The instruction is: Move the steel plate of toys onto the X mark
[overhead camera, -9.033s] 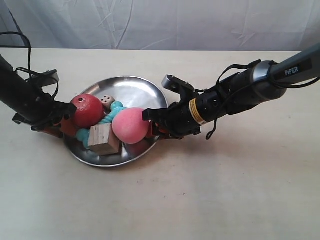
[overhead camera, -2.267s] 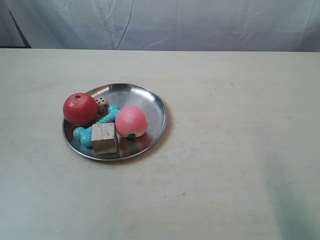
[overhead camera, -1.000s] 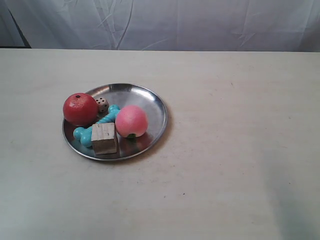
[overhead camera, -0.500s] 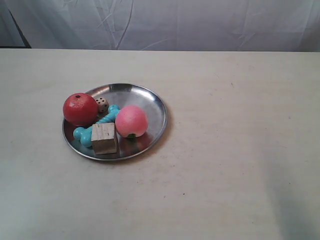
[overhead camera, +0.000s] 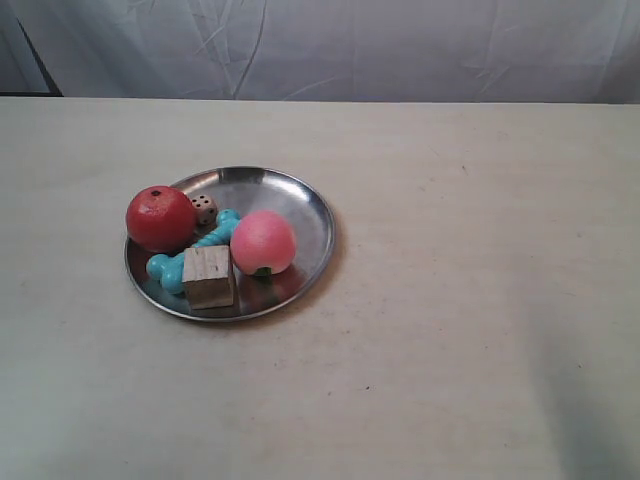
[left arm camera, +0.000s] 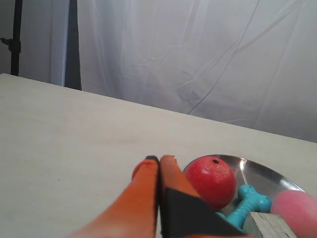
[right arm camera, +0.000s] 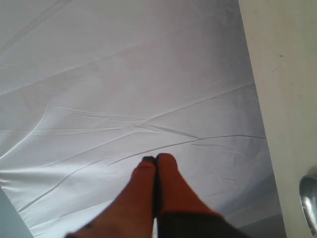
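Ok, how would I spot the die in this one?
Find the steel plate on the cream table, left of centre in the exterior view. At its far side, between the red apple and the turquoise bone, sits the die. It is the smallest toy, white with dark dots.

three views, one overlap

the exterior view looks down aslant across the surface [overhead camera: 480,300] toward the curtain [overhead camera: 350,45], from well back. the left wrist view sits low and close, facing the steel plate [left arm camera: 267,173] [overhead camera: 280,195], which both share. the right wrist view, rolled sideways, mostly faces curtain; a sliver at its edge is probably plate rim.
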Controlling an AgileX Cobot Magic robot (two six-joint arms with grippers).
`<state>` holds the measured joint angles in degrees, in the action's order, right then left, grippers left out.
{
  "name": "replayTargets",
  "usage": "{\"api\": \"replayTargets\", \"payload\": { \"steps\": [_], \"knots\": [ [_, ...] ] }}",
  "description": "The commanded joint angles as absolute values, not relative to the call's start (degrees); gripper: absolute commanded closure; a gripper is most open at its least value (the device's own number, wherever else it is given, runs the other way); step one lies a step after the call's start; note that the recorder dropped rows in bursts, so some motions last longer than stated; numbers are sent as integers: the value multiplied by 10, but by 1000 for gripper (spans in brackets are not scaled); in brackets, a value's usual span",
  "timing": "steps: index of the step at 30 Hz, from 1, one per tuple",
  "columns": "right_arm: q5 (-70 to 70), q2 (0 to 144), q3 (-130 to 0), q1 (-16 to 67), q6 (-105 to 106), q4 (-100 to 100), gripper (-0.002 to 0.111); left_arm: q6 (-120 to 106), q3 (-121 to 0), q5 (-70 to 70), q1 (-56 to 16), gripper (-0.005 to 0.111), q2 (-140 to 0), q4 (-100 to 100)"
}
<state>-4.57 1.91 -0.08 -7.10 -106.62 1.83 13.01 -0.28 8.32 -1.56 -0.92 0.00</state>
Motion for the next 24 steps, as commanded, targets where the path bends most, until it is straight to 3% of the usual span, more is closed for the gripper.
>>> {"api": "replayTargets", "payload": {
  "steps": [1,7,24],
  "knots": [
    [-45,15,0,-89,-1064,-10,109,131,0,80,-19,107,-7,0],
    [-45,15,0,-141,-1064,-27,109,131,0,80,-19,107,-7,0],
    [-45,15,0,-142,-1064,-27,109,131,0,79,-19,107,-7,0]
  ]
}}
